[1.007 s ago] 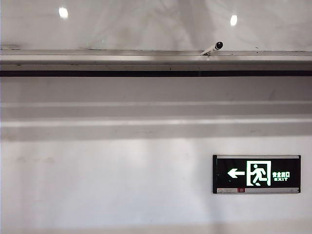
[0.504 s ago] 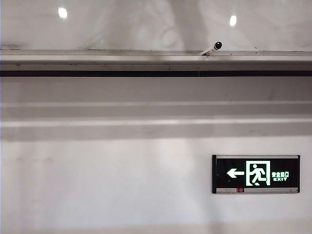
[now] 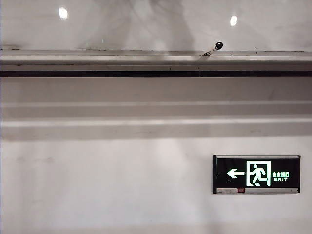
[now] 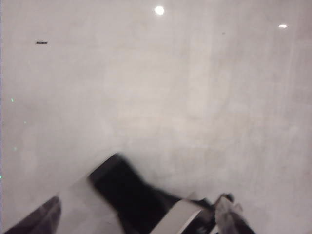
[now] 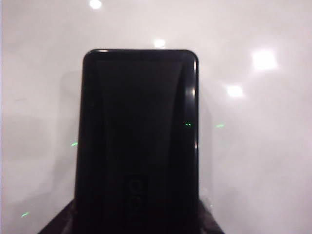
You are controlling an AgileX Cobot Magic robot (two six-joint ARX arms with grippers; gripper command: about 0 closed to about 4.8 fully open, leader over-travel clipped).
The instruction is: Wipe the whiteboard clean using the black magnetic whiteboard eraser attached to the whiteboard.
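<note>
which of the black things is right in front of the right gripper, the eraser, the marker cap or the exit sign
The black magnetic whiteboard eraser: a plain black block filling the right wrist view against the glossy whiteboard. The marker lies on the ledge; the exit sign is lit green, lower on the wall.

In the exterior view the whiteboard (image 3: 146,24) runs across the top, with its ledge (image 3: 97,58) along its lower edge and a marker (image 3: 212,48) lying tilted on the ledge right of the middle. The exit sign (image 3: 256,174) is on the wall (image 3: 97,175) below, at lower right. In the right wrist view the eraser (image 5: 139,141) lies flat against the board, straight ahead of the right end effector (image 5: 136,226); the left end effector (image 4: 141,209) faces the board elsewhere.
</note>
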